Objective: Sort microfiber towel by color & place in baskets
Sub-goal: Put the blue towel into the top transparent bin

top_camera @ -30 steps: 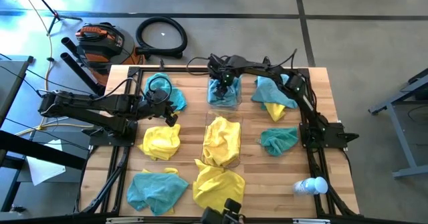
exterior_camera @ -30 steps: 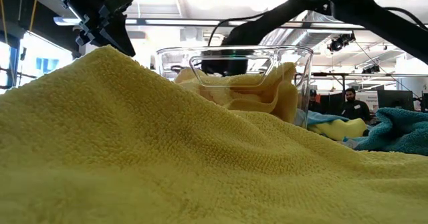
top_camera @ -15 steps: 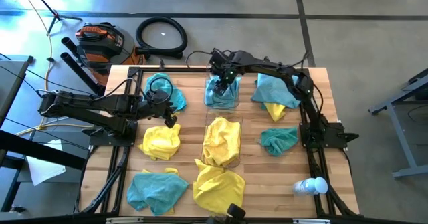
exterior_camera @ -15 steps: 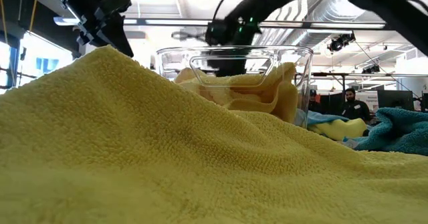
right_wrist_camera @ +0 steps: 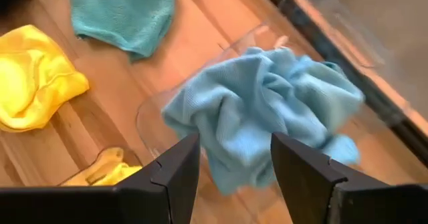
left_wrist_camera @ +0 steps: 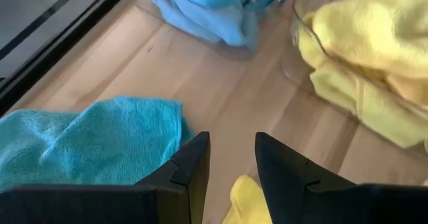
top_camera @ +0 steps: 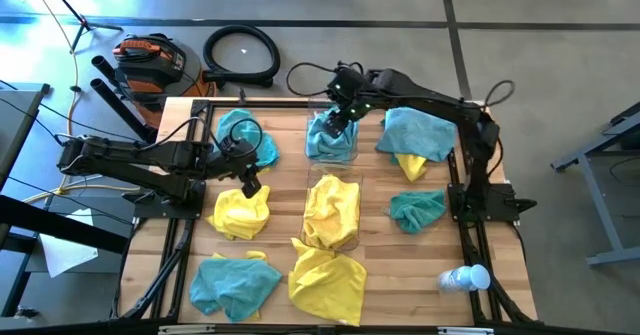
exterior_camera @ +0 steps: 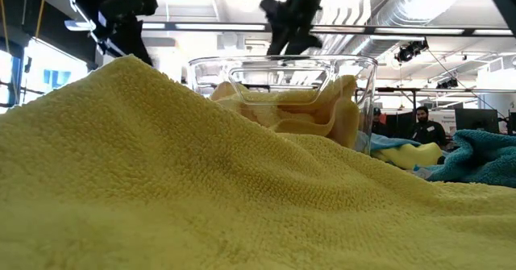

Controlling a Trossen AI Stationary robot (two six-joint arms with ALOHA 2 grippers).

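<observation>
Two clear baskets stand mid-table. The far basket (top_camera: 333, 140) (right_wrist_camera: 160, 110) holds a crumpled teal-blue towel (right_wrist_camera: 267, 110); the near basket (top_camera: 332, 211) (exterior_camera: 282, 81) holds yellow towels. My right gripper (top_camera: 347, 103) (right_wrist_camera: 234, 160) hangs open above the far basket, clear of the blue towel. My left gripper (top_camera: 250, 180) (left_wrist_camera: 232, 164) is open and hovers over bare wood between a teal towel (left_wrist_camera: 87, 140) (top_camera: 246, 135) and a yellow towel (top_camera: 240, 212) (left_wrist_camera: 249, 197). Both towels lie crumpled on the table.
Loose on the table lie a teal towel (top_camera: 232, 283), a yellow towel (top_camera: 327, 278) that fills the low view (exterior_camera: 201, 189), a teal towel over a yellow one (top_camera: 412, 140) and a teal towel (top_camera: 417, 210). A white bottle (top_camera: 467, 277) lies near the right corner. Black frame rails edge the table.
My right gripper has risen out of the far basket and shifted slightly toward the table's right and far edge. The teal-blue towel has stayed in the basket.
</observation>
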